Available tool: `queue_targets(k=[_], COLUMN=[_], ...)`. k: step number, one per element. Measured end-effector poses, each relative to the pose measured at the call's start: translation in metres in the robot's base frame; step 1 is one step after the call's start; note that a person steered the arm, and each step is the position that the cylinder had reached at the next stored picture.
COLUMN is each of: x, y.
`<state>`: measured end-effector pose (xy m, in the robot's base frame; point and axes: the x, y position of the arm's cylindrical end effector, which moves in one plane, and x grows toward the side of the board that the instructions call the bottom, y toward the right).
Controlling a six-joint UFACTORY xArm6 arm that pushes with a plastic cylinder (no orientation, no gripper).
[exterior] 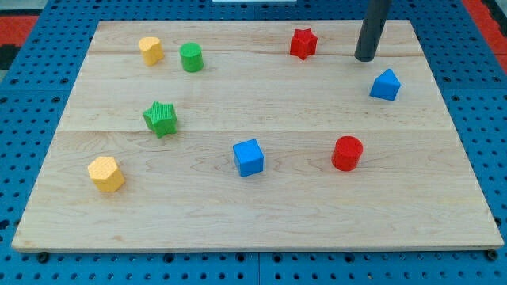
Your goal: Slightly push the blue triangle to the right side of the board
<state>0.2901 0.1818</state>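
The blue triangle (385, 85) lies near the board's right edge, in the upper right part of the view. My tip (365, 58) rests on the board just up and left of the blue triangle, a short gap apart from it. The dark rod rises from the tip to the view's top edge. A red star (303, 43) sits to the left of the tip.
On the wooden board (253, 214): a red cylinder (347, 153) below the triangle, a blue cube (248, 157) at centre, a green star (161, 119), a green cylinder (191, 57), a yellow block (150, 50) at upper left, an orange-yellow block (106, 173) at lower left.
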Motion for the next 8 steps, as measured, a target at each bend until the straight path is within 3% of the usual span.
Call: queue_targets(k=[4, 5, 7, 8], x=[0.007, -0.027, -0.045, -0.088], y=[0.056, 0.022, -0.051, -0.028])
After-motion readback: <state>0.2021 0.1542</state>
